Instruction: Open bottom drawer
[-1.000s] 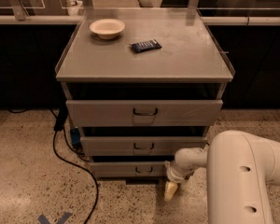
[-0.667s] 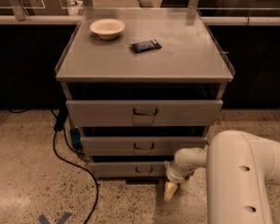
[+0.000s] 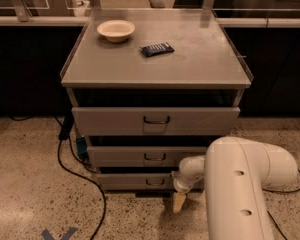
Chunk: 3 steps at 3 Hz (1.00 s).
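The grey cabinet (image 3: 155,74) has three drawer fronts. The bottom drawer (image 3: 130,181) is the lowest and shallowest one, with a small dark loop handle (image 3: 155,182). My gripper (image 3: 179,202) hangs just in front of and below the bottom drawer's right part, close to the floor, to the right of the handle. My white arm (image 3: 240,184) fills the lower right of the view and hides the right ends of the middle and bottom drawers.
A cream bowl (image 3: 116,30) and a dark flat packet (image 3: 157,49) lie on the cabinet top. A black cable (image 3: 75,169) runs over the speckled floor at the cabinet's left. Dark counters stand behind.
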Tool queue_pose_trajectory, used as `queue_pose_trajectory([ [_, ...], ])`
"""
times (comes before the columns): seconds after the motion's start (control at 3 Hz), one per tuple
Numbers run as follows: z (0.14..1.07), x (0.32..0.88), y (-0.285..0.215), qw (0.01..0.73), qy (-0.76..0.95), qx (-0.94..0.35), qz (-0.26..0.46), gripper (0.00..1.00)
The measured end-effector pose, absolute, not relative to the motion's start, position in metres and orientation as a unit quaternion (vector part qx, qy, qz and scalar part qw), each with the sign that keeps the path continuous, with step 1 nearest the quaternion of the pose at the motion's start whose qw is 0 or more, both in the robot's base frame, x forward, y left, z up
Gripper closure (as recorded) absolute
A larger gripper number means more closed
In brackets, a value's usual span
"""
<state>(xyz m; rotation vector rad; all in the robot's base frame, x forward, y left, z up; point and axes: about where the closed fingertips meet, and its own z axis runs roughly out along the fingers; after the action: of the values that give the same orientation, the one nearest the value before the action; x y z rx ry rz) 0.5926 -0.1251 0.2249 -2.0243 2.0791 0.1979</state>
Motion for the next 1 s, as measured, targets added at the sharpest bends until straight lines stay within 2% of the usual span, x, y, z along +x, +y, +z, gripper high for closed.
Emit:
queue_pose_trajectory([
  [0.67, 0.191, 0.622, -0.129, 0.084, 0.706, -0.698, 0.086, 0.0],
  [1.0, 0.199, 0.61, -0.141, 0.06, 0.725, -0.672, 0.139, 0.0],
])
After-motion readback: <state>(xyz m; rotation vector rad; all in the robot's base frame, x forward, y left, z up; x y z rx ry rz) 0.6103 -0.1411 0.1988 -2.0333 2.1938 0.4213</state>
